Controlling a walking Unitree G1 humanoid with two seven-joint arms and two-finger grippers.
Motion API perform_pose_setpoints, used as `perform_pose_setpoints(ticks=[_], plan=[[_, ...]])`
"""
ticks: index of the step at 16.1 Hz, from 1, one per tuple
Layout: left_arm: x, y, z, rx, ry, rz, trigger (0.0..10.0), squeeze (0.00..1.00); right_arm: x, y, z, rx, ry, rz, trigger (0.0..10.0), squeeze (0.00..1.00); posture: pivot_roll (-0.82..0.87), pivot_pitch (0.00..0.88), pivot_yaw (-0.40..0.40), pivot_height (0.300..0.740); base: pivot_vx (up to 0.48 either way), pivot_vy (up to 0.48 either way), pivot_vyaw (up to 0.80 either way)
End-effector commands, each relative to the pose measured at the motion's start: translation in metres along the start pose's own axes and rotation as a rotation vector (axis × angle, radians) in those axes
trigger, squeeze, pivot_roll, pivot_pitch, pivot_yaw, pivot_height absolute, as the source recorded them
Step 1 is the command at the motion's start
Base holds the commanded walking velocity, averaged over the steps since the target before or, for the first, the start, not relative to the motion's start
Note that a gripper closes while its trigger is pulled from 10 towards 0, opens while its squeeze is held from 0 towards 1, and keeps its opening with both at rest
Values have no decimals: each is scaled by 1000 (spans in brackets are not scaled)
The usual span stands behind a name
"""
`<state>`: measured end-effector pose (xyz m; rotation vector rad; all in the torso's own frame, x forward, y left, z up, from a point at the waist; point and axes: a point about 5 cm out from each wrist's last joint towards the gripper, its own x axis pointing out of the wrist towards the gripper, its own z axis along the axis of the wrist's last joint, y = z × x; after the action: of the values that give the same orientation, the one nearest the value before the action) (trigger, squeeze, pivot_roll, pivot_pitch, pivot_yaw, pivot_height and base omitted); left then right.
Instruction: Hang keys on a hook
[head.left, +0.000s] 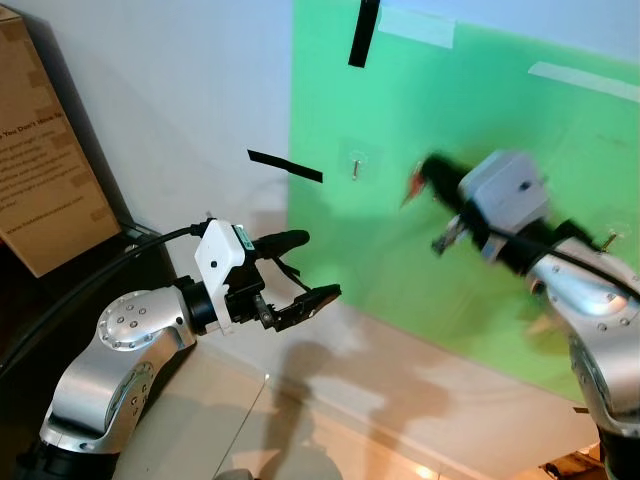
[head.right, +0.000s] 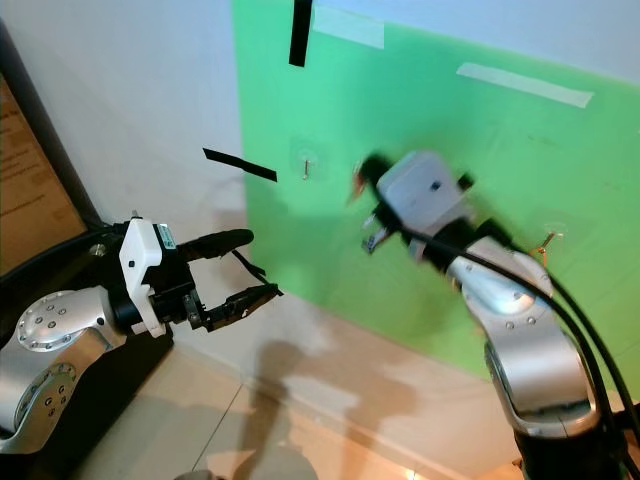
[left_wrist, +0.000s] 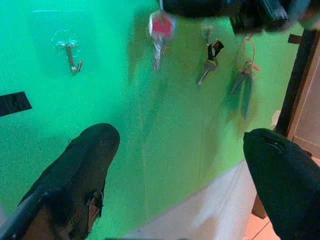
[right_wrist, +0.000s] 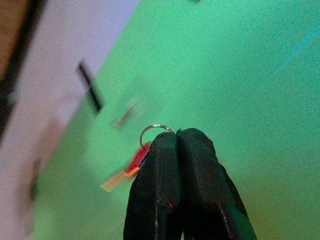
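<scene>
Black fingers of the right gripper (right_wrist: 177, 145) pinch red-and-orange-tagged keys (right_wrist: 131, 167) before a bright green board (right_wrist: 240, 75).

Hook (head.left: 355, 166) on board (head.left: 400, 250); right end effector (right_wrist: 176, 142) with keys (right_wrist: 135, 165) beside it; left end effector (head.left: 305, 268) lower left.

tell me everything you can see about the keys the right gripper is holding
The keys hang on a thin silver ring that sticks up past the tips of the right gripper, whose black fingers are pinched shut on it. A red tag and an orange piece dangle beside the fingers. They hang in the air before the green board, short of the empty hook.
</scene>
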<state>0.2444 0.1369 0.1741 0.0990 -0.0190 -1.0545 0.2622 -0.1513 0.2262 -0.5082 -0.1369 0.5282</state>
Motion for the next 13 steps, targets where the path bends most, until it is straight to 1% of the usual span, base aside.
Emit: perform_pose_setpoints(ticks=[1, 2, 3, 4, 5, 7, 10, 13], plan=[[1, -1, 0, 14, 11, -8, 10000, 0, -2, 2, -5, 44, 56, 27, 10000, 0, 32, 0, -54, 740, 0, 0, 0], [1, -1, 0, 14, 11, -10, 10000, 0, -3, 3, -10, 64, 86, 34, 10000, 0, 32, 0, -54, 740, 0, 0, 0], [2, -1, 0, 13, 11, -11, 10000, 0, -5, 4, -15, 116, 123, 32, 10000, 0, 32, 0, -54, 740, 0, 0, 0], [2, -1, 0, 13, 12, -12, 10000, 0, -5, 3, -16, 137, 131, 29, 10000, 0, 32, 0, -54, 740, 0, 0, 0], [2, -1, -1, 12, 13, -13, 10000, 0, -6, 0, -19, 183, 151, 6, 10000, 0, 31, 0, -53, 740, 0, 0, 0], [2, -1, -1, 11, 14, -15, 10000, 0, -6, -11, -22, 223, 186, -79, 10000, 0, 30, 0, -53, 740, 0, 0, 0], [2, -1, -1, 11, 14, -15, 10000, 0, -4, -17, -23, 243, 216, -129, 10000, 0, 30, 0, -53, 740, 0, 0, 0], [1, -1, -1, 10, 14, -14, 10000, 0, -3, -19, -21, 258, 225, -153, 10000, 0, 30, 0, -55, 740, 0, 0, 0]])
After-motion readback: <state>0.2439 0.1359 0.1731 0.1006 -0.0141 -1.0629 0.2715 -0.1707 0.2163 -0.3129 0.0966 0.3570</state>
